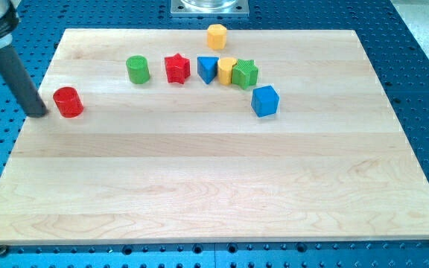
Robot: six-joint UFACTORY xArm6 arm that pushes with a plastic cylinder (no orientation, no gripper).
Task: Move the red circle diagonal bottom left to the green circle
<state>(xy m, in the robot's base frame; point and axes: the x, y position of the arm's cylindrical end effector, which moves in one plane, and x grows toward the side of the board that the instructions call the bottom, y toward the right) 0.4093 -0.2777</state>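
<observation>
The red circle [68, 101] stands near the board's left edge, in the upper part of the view. The green circle [138, 69] stands up and to the right of it, well apart. My tip [39, 114] rests just left of the red circle, at the board's left edge, close to the block with a small gap showing. The dark rod slants up to the view's top left corner.
A red star [176, 68], a blue triangle [207, 69], a yellow block [226, 71] and a green star [245, 74] form a row right of the green circle. A blue cube [265, 100] sits below them. A yellow hexagon [216, 36] sits near the top edge.
</observation>
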